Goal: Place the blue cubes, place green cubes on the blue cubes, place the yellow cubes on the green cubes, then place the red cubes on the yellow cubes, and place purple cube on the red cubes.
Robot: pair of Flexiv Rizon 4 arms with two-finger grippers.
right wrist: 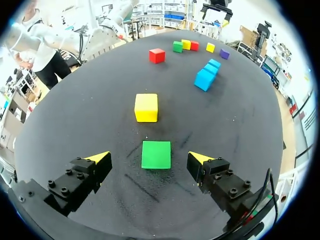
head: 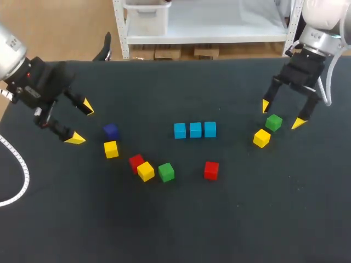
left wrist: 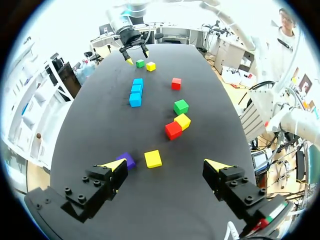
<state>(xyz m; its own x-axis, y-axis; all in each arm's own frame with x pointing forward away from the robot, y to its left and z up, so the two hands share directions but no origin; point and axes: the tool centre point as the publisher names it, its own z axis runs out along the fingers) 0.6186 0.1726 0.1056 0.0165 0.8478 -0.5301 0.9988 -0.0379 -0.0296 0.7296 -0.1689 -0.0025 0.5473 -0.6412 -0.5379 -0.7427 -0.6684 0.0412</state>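
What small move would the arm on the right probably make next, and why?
Probably lower the right gripper and close its open fingers on the green cube lying between them. The three blue cubes already sit in a row, bare on top, so green comes next.

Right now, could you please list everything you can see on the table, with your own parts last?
blue cubes: three, light blue, in a close row at the middle.
green cubes: two, green; one at the right, one front of middle.
yellow cubes: three, yellow; one by the right green cube, one by the other, one at the left.
red cubes: two, red; one touching the middle yellow cube, one alone before the blue row.
purple cube: one, dark purple, behind the left yellow cube.
table: one, black.
white cable: one, left edge.
left gripper: open, empty.
right gripper: open, fingers either side of the right green cube, not touching.
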